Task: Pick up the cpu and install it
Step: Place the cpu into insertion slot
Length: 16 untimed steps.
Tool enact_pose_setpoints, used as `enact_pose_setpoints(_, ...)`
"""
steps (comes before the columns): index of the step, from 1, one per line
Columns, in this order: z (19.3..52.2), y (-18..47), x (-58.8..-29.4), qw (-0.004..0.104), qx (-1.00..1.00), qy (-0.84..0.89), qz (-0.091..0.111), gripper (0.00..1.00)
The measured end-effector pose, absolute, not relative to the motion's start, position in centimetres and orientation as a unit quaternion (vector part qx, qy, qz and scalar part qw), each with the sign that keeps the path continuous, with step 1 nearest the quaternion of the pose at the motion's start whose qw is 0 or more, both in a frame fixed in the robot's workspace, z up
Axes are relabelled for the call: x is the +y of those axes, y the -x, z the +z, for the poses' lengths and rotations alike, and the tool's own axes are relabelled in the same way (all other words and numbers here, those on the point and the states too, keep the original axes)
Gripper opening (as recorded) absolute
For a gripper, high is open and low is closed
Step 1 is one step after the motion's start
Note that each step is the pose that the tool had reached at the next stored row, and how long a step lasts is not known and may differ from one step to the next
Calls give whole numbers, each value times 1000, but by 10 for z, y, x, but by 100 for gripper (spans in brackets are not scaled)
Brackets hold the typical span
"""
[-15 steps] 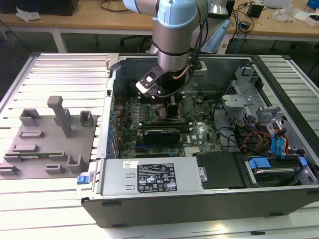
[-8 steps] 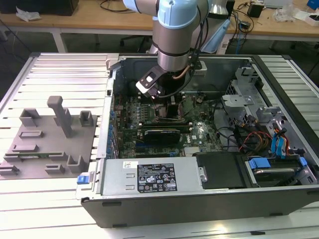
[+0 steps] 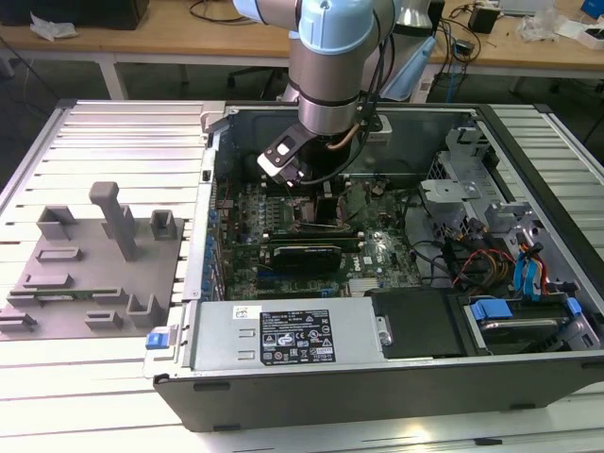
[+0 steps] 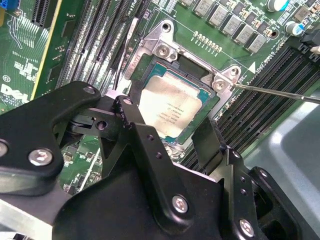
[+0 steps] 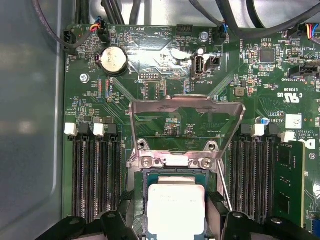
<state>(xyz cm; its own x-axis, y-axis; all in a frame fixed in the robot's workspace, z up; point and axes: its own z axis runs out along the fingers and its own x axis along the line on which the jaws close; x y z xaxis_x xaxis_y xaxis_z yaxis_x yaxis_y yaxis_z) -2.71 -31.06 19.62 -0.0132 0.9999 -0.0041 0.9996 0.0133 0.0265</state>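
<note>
Exterior view: arm reaches down into the open computer case lying on the slatted worktop. The hand is low over the motherboard. A grey fixture sits well apart, at the exterior view's left.

Second wrist view: the cpu lies flat in the socket. The hand straddles it with black fingers spread wide, one on each side.

First wrist view: cpu in the socket, between the fingers of the hand. The load plate is hinged open beyond it.
</note>
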Motion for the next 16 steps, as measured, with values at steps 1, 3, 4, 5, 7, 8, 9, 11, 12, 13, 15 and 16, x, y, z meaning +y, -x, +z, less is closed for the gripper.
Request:
enact_pose_setpoints(1,196,27,-311,11,712,-702,8,67)
enact_pose_setpoints(3,196,27,-311,11,712,-702,8,67)
enact_pose_setpoints(4,196,27,-311,11,712,-702,8,67)
enact_pose_setpoints(5,196,27,-311,11,712,-702,8,67)
enact_pose_setpoints(7,196,27,-311,11,712,-702,8,67)
enact_pose_setpoints(8,196,27,-311,11,712,-702,8,67)
enact_pose_setpoints(9,196,27,-311,11,712,-702,8,69)
enact_pose_setpoints(11,196,27,-311,11,712,-702,8,75)
enact_pose_setpoints(12,197,27,-311,11,712,-702,8,75)
enact_pose_setpoints(13,198,27,-311,11,712,-702,8,75)
enact_pose_setpoints(15,203,27,-311,11,712,-702,8,75)
enact_pose_setpoints(16,205,27,-311,11,712,-702,8,75)
